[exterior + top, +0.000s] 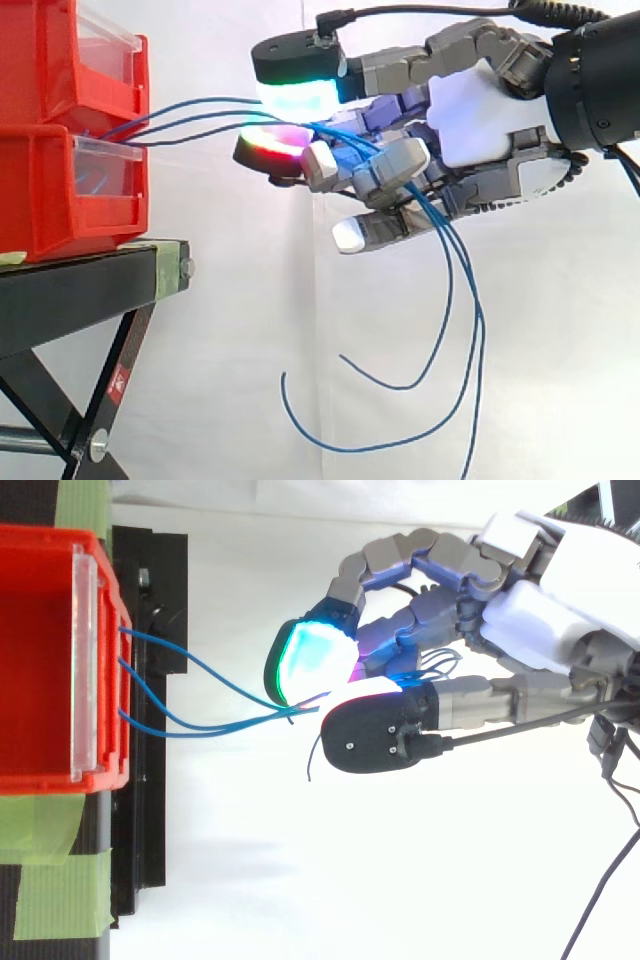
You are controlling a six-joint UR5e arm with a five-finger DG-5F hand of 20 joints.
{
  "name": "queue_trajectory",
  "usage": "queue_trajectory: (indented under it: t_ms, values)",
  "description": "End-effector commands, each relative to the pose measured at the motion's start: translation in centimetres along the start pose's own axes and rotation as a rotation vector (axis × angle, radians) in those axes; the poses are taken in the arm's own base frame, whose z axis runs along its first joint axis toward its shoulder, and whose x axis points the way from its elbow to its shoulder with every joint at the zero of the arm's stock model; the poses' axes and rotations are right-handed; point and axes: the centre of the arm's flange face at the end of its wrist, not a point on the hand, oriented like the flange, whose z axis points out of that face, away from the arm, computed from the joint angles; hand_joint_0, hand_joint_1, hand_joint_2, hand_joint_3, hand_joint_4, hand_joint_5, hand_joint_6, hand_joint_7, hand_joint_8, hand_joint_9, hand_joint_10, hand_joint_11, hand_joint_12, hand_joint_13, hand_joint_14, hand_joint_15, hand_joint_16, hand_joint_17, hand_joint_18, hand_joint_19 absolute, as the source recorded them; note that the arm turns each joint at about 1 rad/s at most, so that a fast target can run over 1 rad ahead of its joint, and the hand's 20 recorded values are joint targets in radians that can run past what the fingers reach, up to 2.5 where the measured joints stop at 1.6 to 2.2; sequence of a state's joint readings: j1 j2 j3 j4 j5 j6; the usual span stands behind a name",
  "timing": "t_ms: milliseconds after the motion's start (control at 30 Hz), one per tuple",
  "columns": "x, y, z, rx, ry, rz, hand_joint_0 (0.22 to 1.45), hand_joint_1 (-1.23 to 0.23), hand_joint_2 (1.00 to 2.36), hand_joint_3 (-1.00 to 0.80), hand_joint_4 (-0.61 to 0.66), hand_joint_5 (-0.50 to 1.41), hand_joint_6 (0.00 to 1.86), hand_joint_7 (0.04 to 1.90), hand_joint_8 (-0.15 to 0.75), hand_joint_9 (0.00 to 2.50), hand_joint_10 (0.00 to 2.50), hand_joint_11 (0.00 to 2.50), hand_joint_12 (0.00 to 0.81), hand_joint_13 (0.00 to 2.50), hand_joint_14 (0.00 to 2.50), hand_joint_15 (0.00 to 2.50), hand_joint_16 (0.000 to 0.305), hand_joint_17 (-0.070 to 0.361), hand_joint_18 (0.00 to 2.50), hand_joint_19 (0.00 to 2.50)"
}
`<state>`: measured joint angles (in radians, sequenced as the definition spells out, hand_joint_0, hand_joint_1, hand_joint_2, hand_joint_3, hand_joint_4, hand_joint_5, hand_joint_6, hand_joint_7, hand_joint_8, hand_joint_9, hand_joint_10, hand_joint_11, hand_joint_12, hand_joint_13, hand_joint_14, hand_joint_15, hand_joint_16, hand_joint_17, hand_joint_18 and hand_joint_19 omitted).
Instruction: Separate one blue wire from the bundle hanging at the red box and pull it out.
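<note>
Three blue wires (pixel 190 115) run from the clear front of the red box (pixel 60 190) out to the right. They converge into my hand (pixel 480 120), which is level with the box and to its right. In the top view the wires (pixel 200 695) leave the box (pixel 40 660) at three spots and meet between my glowing fingertips (pixel 310 660). My fingers are curled and pinch the wire bundle. Behind the hand the wires' loose ends (pixel 440 330) hang down in long loops.
The red boxes are stacked on a black stand (pixel 90 290) with crossed legs at the left. Green tape (pixel 55 880) marks the stand's top. A white curtain fills the background, with open space below my hand.
</note>
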<state>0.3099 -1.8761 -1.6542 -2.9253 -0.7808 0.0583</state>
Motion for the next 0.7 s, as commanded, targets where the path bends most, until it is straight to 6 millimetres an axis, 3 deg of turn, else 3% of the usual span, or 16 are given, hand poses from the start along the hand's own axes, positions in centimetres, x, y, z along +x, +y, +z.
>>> queue_trajectory:
  t_ms: [0, 133, 233, 400, 667]
  values:
    - [-0.02, -0.04, -0.01, 0.001, 0.0, -0.001, 0.67, -0.89, 1.02, -0.05, 0.06, -0.21, 0.94, 0.9, 0.312, 0.86, 0.01, 1.36, 0.421, 0.75, 1.11, 1.42, 0.052, 0.118, 0.73, 0.72]
    - [0.01, 0.02, 0.01, 0.0, 0.0, 0.0, 0.67, -0.91, 1.0, 0.06, 0.08, -0.21, 0.95, 0.86, 0.356, 0.87, 0.0, 1.35, 0.481, 0.72, 1.38, 1.22, 0.061, 0.136, 0.78, 0.68]
    - [0.0, 0.01, 0.0, 0.001, 0.0, -0.001, 0.65, -0.91, 1.05, 0.04, 0.09, -0.21, 0.95, 0.85, 0.366, 0.88, 0.0, 1.36, 0.495, 0.71, 1.43, 1.19, 0.062, 0.14, 0.78, 0.69]
    - [-0.01, -0.05, -0.02, 0.002, 0.001, 0.0, 0.64, -0.92, 1.09, 0.03, 0.1, -0.21, 0.95, 0.86, 0.369, 0.87, 0.0, 1.37, 0.503, 0.71, 1.44, 1.19, 0.064, 0.143, 0.78, 0.67]
    - [0.01, 0.01, 0.0, 0.001, 0.001, 0.001, 0.68, -0.95, 1.0, 0.01, 0.12, -0.23, 0.95, 0.88, 0.355, 0.8, 0.0, 1.43, 0.486, 0.66, 1.32, 1.3, 0.063, 0.142, 0.73, 0.66]
